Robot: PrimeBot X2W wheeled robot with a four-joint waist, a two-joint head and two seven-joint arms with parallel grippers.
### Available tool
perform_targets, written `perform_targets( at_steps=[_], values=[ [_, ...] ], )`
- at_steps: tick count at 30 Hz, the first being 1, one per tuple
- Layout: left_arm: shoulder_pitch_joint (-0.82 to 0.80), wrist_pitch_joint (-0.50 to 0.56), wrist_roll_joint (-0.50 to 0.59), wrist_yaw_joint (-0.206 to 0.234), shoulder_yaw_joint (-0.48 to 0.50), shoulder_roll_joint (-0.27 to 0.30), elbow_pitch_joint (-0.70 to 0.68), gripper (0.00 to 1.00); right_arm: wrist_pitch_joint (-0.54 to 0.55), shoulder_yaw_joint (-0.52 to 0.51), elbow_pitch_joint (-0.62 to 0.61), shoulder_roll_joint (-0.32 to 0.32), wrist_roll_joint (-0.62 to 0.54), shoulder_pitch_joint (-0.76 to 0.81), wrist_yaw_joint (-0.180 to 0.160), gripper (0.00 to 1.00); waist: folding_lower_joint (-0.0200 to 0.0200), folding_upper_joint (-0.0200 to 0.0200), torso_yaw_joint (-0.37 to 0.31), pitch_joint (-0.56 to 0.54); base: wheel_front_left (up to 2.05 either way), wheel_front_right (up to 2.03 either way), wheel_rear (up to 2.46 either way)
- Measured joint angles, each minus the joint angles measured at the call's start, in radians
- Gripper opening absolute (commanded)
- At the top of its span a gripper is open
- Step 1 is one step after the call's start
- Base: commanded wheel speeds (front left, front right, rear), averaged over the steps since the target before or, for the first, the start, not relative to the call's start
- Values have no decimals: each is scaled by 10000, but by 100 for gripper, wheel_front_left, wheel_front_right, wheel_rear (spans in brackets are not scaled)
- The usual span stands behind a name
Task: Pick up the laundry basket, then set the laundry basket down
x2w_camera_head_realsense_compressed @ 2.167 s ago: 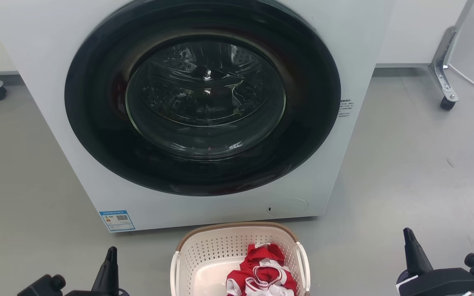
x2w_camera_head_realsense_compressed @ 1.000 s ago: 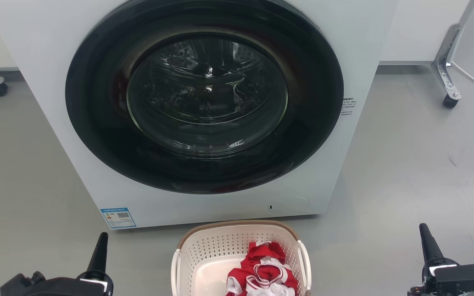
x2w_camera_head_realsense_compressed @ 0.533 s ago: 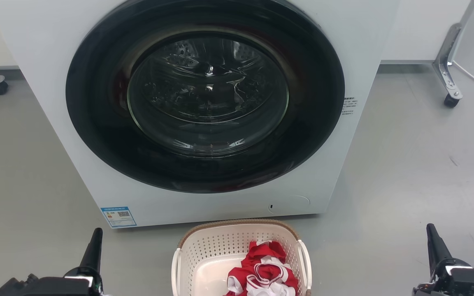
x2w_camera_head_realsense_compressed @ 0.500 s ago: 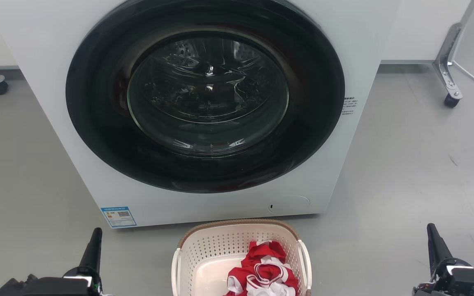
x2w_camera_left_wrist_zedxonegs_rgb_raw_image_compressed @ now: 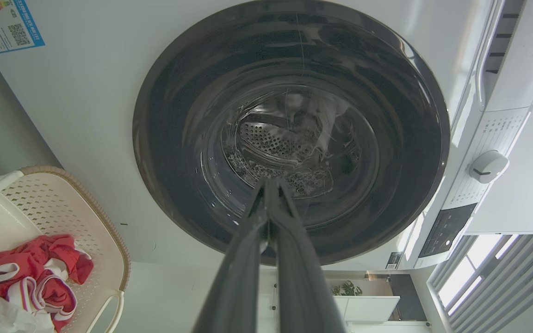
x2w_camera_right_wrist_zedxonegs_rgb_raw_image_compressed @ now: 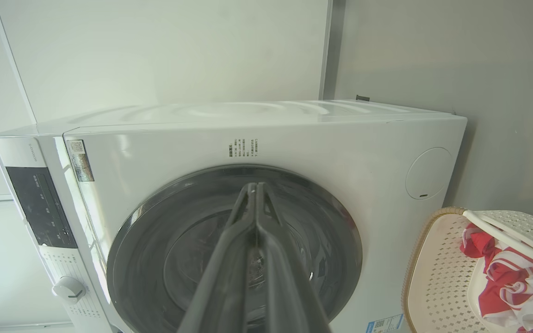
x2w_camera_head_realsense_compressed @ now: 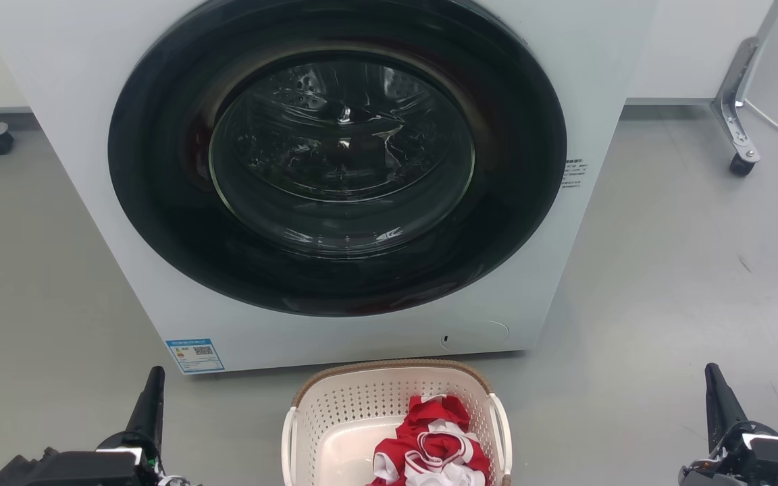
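Left gripper and right gripper had shifted outward; laundry basket unmoved.
You held both jaws pressed together. It sat before the washing machine, one end facing its door; near end cropped, long axis undetermined.

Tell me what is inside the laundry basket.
The laundry basket holds a crumpled red and white garment toward the right; bare cream bottom shows left of it. Anything beneath the cloth is covered.
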Motion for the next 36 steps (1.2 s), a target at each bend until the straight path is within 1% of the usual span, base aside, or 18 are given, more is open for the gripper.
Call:
perform_targets(
  at_steps=[36],
  values=[
    [0,0,-2,0,0,-2,17,0,-2,2,4,4,2,-2,0,0,-1,0,0,-1,0,0,0]
  ],
)
